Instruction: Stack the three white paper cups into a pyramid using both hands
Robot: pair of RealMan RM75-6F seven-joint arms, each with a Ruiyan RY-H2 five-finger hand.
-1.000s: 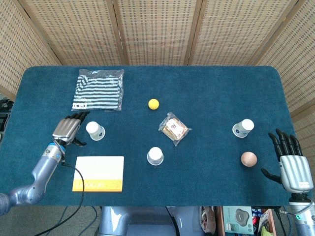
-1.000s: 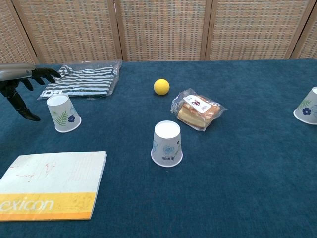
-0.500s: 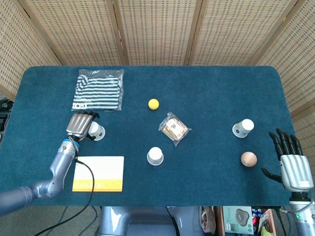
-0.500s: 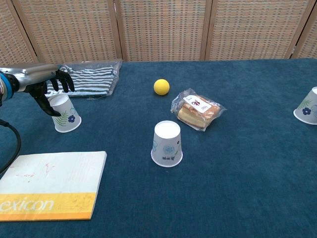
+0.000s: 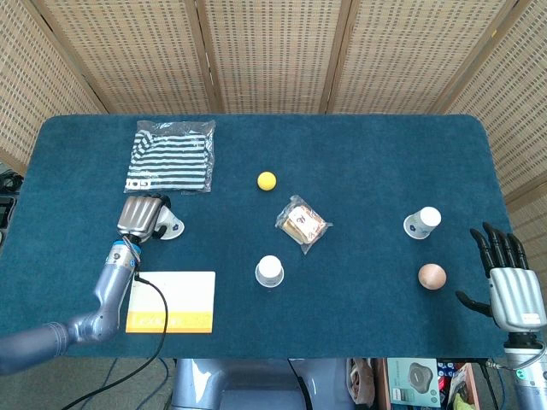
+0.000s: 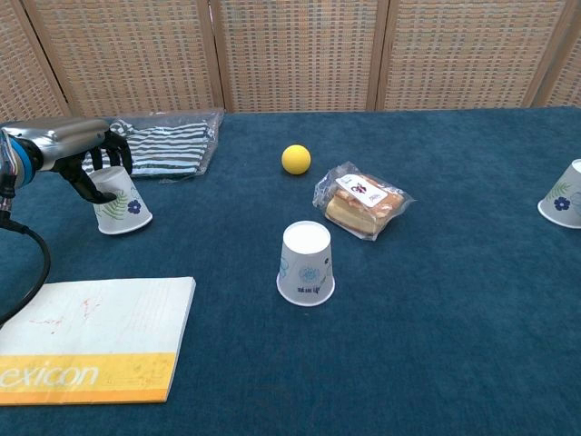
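Three white paper cups stand upside down on the blue table. My left hand [image 5: 141, 216] [image 6: 80, 152] wraps its fingers over the top of the left cup [image 5: 170, 228] [image 6: 122, 202] and grips it; the cup leans slightly. The middle cup [image 5: 269, 272] [image 6: 306, 263] stands alone near the front. Far to the right sits the right cup [image 5: 422, 222] [image 6: 564, 195]. My right hand [image 5: 510, 287] hangs open at the table's right front corner, holding nothing, apart from that cup. The chest view does not show it.
A brown egg [image 5: 432, 276] lies between the right cup and my right hand. A wrapped sandwich [image 5: 302, 224] [image 6: 361, 201], a yellow ball [image 5: 267, 180] [image 6: 295, 159], a bagged striped cloth [image 5: 171, 156] [image 6: 160, 145] and a yellow-and-white book [image 5: 171, 301] [image 6: 91, 341] also lie on the table.
My left hand moved right onto the left cup and closed its fingers around the top; the cup now leans. The right hand has barely moved.
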